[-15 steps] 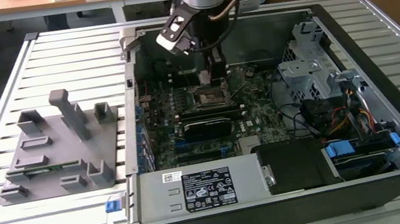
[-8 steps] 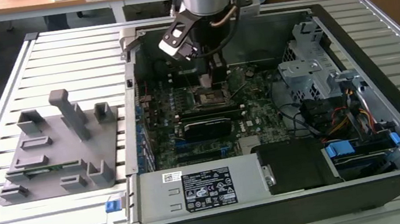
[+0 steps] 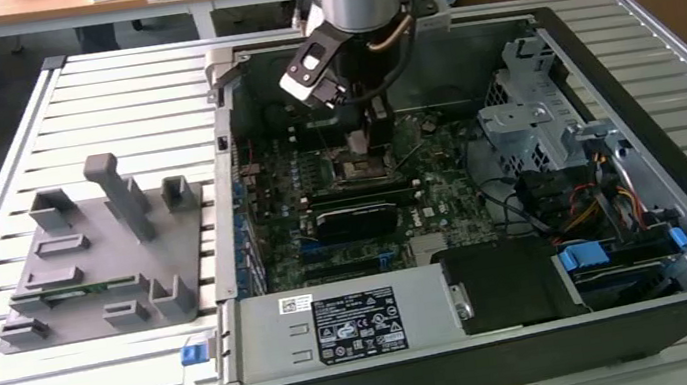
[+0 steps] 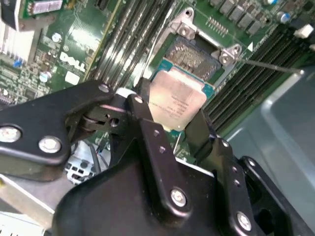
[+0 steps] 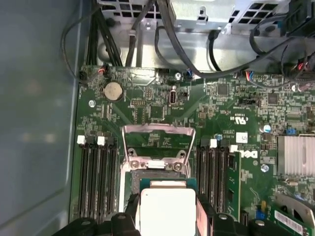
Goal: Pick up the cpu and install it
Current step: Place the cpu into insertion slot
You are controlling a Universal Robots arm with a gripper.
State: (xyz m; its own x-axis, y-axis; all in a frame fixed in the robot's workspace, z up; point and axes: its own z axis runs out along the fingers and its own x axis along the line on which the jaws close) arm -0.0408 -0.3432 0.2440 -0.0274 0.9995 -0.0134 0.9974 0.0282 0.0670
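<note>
The cpu [image 4: 177, 101], a flat silvery square with a thin green edge, sits between the black fingers [image 4: 142, 118] of my gripper [image 4: 172, 115], which is shut on it. In the first wrist view the cpu [image 5: 167, 209] hangs just short of the open socket [image 5: 156, 166], whose metal load frame [image 5: 157, 132] is flipped up. The second wrist view shows the bare socket contacts [image 4: 189, 54] directly beyond the chip. In the exterior view my gripper [image 3: 360, 140] reaches down into the open computer case, just above the motherboard socket [image 3: 360, 165].
Memory slots [image 5: 96, 177] flank the socket on both sides. A thin lever wire [image 4: 270, 65] sticks out near it. The case holds a power supply [image 3: 335, 325], a drive cage [image 3: 535, 115] and cables [image 3: 587, 199]. A grey fixture tray [image 3: 102, 252] lies on the exterior view's left.
</note>
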